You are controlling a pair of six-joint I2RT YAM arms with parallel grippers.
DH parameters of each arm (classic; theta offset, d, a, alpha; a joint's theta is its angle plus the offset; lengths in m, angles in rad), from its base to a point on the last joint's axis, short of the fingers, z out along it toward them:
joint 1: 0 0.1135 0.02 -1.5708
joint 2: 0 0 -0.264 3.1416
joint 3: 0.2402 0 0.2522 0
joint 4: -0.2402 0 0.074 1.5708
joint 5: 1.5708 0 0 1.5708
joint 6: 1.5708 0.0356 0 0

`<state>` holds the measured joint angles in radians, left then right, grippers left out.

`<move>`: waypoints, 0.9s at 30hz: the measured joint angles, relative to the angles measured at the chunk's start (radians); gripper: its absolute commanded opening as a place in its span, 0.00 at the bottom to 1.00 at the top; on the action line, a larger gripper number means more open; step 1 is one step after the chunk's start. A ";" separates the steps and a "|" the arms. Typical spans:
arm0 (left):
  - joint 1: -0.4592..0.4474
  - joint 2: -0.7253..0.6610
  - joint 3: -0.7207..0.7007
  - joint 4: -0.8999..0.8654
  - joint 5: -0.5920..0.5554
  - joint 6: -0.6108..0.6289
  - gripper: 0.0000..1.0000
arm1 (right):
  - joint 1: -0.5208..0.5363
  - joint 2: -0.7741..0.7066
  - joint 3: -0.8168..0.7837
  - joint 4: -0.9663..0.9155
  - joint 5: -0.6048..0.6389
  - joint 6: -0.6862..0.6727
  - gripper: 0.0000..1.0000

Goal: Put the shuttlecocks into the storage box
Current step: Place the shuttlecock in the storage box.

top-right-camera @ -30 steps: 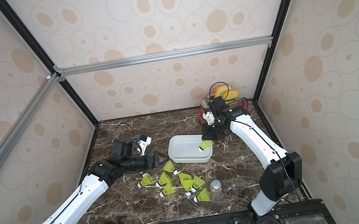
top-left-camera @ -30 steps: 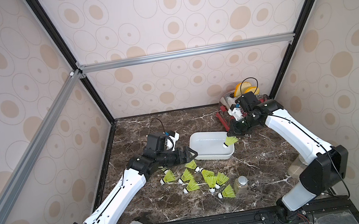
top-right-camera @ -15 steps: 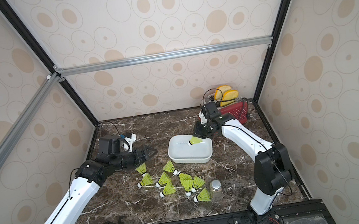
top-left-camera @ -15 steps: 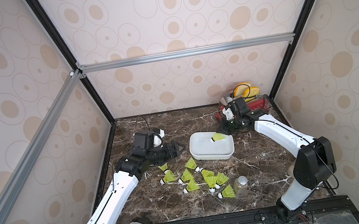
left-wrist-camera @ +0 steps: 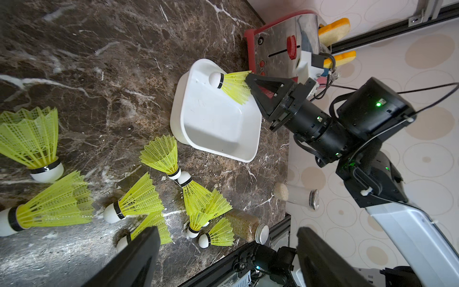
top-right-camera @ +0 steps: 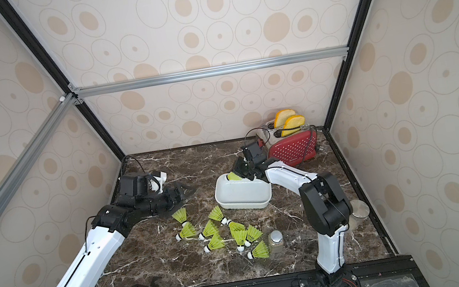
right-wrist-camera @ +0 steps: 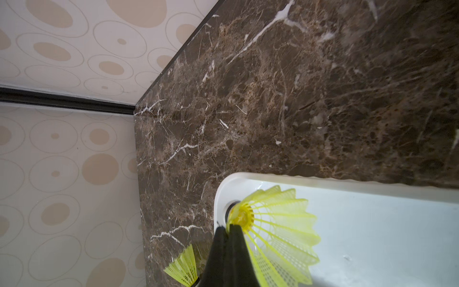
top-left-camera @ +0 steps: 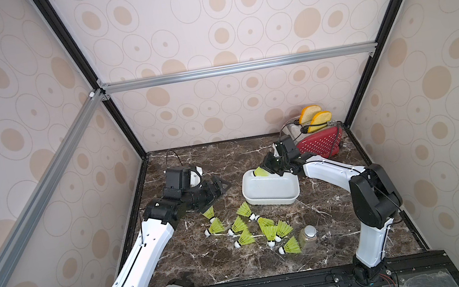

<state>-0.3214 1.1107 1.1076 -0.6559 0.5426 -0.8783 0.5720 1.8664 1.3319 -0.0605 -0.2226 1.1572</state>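
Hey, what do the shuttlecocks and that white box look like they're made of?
The shuttlecocks look plastic: neon skirts are moulded see-through mesh with ribs; white tips smooth, material unclear. The storage box is probably glossy white plastic: soft highlights, rounded moulded corners.

Shuttlecocks [top-left-camera: 216,226] before storage box [top-left-camera: 272,200]

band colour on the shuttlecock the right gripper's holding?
Black, on the shuttlecock between white tip and yellow-green skirt. Best in the left wrist view.

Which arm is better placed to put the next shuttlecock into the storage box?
Right. The right end effector is shut on a shuttlecock over the storage box; the left end effector is open and empty.
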 measured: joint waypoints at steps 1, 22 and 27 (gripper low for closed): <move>0.000 0.000 0.011 -0.011 -0.005 0.000 0.89 | 0.006 0.005 -0.008 0.016 0.003 0.015 0.00; 0.000 -0.002 0.028 -0.039 -0.014 0.000 0.89 | 0.048 0.063 -0.116 0.196 0.043 0.120 0.00; 0.001 -0.006 0.020 -0.039 -0.013 0.000 0.89 | 0.045 0.085 -0.122 0.221 0.042 0.134 0.00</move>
<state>-0.3206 1.1046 1.1275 -0.6949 0.5297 -0.8787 0.6167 1.9518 1.2102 0.1608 -0.1810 1.2907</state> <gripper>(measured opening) 0.891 0.037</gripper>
